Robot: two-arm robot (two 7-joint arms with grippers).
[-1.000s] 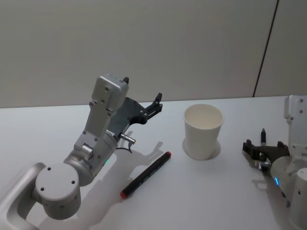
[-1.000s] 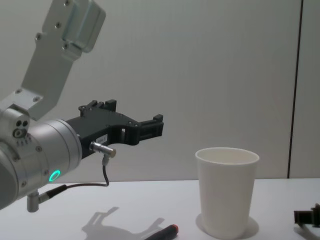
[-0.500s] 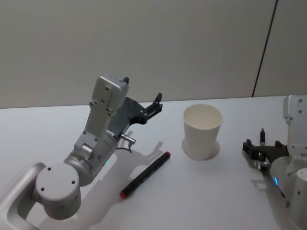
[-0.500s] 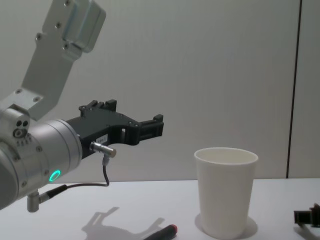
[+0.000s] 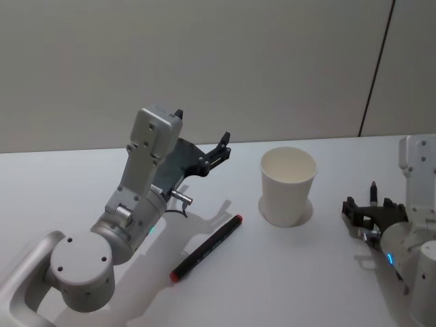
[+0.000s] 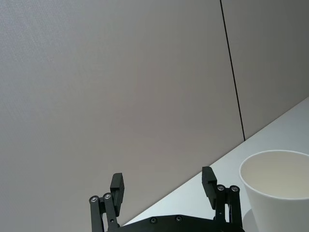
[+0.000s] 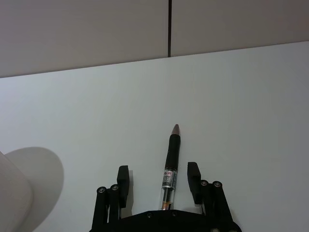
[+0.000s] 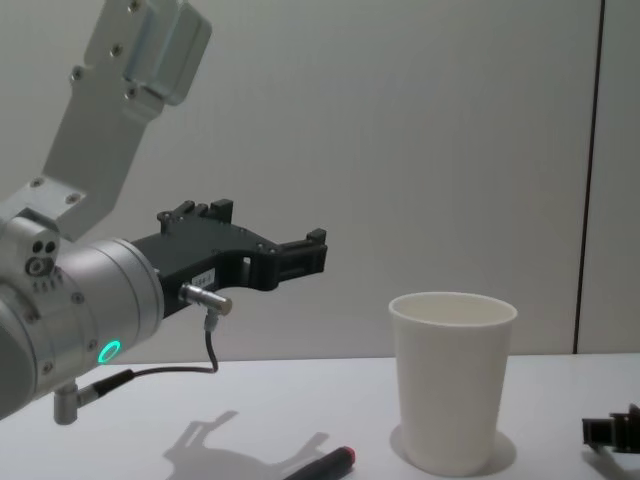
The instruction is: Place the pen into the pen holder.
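The left arm (image 5: 129, 218) is built of round silver-grey joints and one boxy pale grey link, with a small ring light (image 8: 108, 351) that glows green and a thin dark cable (image 8: 170, 372) that runs from a short metal plug (image 8: 205, 299). The left gripper (image 6: 163, 186) is matt black, with two flat, square-ended fingers (image 6: 117, 186) and small silver screws (image 6: 176, 219) on its base. The right gripper (image 7: 158, 180) is of the same black make, and the right arm (image 5: 402, 240) is pale grey with a small blue light (image 5: 390, 258).
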